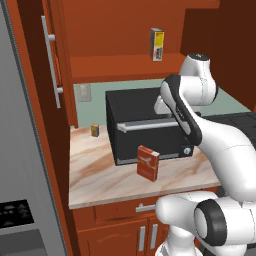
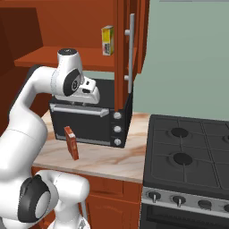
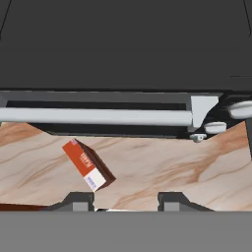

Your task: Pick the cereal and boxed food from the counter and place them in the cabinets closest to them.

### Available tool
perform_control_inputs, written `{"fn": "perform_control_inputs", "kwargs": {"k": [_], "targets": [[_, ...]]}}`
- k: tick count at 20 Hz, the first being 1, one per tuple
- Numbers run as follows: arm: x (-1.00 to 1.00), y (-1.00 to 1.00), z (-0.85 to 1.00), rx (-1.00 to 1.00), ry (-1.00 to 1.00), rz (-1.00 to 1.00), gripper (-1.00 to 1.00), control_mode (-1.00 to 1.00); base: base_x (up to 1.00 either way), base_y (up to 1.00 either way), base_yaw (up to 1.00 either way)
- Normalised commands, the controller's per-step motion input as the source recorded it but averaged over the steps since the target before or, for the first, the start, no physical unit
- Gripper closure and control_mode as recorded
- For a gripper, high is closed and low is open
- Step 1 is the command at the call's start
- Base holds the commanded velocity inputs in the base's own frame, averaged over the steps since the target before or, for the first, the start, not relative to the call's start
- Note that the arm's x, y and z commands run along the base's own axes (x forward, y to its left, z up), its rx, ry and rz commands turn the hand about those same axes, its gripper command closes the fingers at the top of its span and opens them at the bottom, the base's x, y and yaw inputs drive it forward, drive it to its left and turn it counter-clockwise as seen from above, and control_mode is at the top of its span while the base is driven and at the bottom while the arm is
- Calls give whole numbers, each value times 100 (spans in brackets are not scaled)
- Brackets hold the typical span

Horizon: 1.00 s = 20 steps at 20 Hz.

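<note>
Marble counter (image 1: pixel 100 185) holds 1 red box (image 1: pixel 148 162) upright before the toaster oven (image 1: pixel 150 127). Gripper (image 3: pixel 125 201), fingers parted and empty, hovers above; next, descend and grasp.

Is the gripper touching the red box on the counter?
Apart. In the hand view, the red box lies on the counter beyond the gripper, and bare marble shows between the box and the fingertips.

A red-orange box (image 1: pixel 148 162) stands on beige marbled counter (image 1: pixel 100 175) before a black oven (image 1: pixel 145 127), under reddish-brown cabinets (image 1: pixel 115 35).
</note>
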Motion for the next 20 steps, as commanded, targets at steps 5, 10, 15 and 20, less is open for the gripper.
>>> {"fn": "perform_control_inputs", "kwargs": {"k": [5, 10, 15, 20], "targets": [[0, 0, 0, 0, 0, 0, -100, -100, 0, 0, 0], [0, 0, 0, 0, 0, 0, -100, -100, 0, 0, 0], [0, 0, 0, 0, 0, 0, -100, -100, 0, 0, 0], [0, 7, -7, -1, 4, 1, -100, -100, 0, 0, 0]]}}
